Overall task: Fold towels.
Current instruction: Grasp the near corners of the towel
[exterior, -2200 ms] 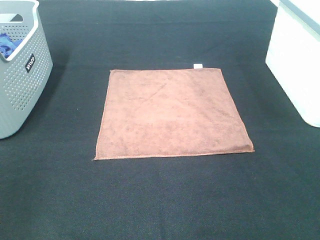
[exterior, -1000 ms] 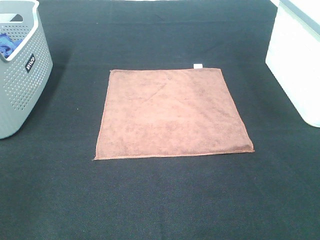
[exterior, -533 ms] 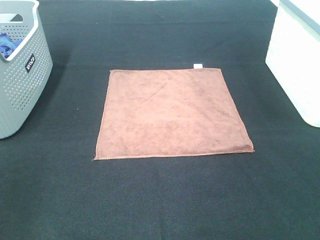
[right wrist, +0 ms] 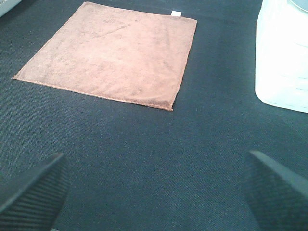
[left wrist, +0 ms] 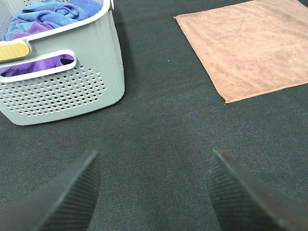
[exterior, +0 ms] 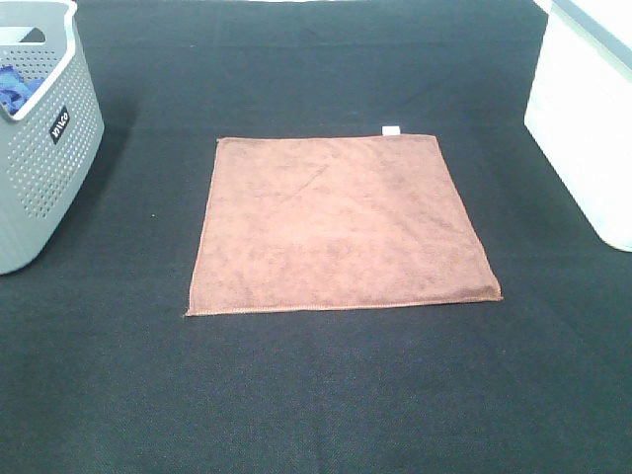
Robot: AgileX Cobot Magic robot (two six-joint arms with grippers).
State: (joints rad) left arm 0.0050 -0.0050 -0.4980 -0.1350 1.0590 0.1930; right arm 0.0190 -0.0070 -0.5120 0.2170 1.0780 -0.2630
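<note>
A reddish-brown square towel (exterior: 341, 223) lies flat and unfolded on the black table, with a small white tag (exterior: 391, 130) at its far edge. It also shows in the left wrist view (left wrist: 255, 45) and the right wrist view (right wrist: 115, 53). Neither arm shows in the exterior high view. My left gripper (left wrist: 153, 192) is open and empty over bare table, short of the towel's near left corner. My right gripper (right wrist: 159, 192) is open and empty over bare table, short of the towel's near right corner.
A grey perforated basket (exterior: 39, 148) stands at the left edge and holds blue and purple cloths (left wrist: 45, 17). A white bin (exterior: 588, 118) stands at the right edge. The black table (exterior: 316, 395) runs all around the towel.
</note>
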